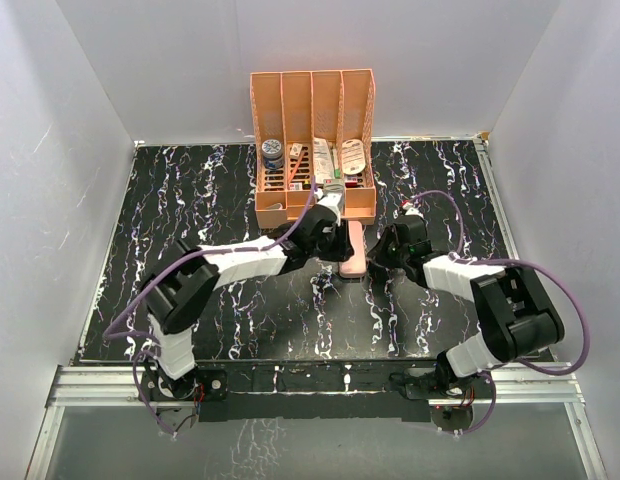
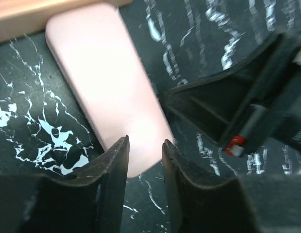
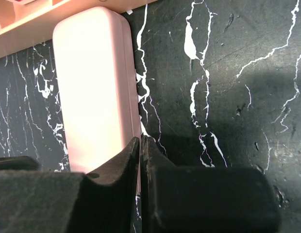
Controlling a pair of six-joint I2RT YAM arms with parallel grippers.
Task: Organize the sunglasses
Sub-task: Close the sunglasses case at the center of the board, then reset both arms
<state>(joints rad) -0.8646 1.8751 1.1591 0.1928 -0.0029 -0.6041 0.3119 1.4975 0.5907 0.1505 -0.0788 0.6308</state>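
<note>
On the black, white-veined desk, everything turned on the pink, rounded oblong glasses case. It lay shut, its far end against the front of the orange slotted plastic organiser. Its long axis ran from that organiser straight back toward the arms' bases.

To the left of the case, the left arm reached in on a diagonal. The left fingers hovered over the case's near end. They stood a little apart, the gap narrower than the case. Only the pink lid showed below, so they held nothing.

The black, thin-framed sunglasses could not be seen in any view, neither on the desk around the case nor in either set of fingers. Given the shut lid, they most likely lay inside the case, though nothing shown confirmed it.

Just to the right of the case, the right fingers were pressed together and empty. Their tips sat hard by the case's right long edge, close to its near end. Whether they actually touched that edge could not be told.

From both sets of fingers, then, the body of the case stretched ahead and away, lengthwise. The left fingers were directly above it and looked the better placed to grasp across its short width, but they would first have to spread wider than the case. The right fingers, closed at the case's flank, seemed suited only to steadying or nudging it.
</note>
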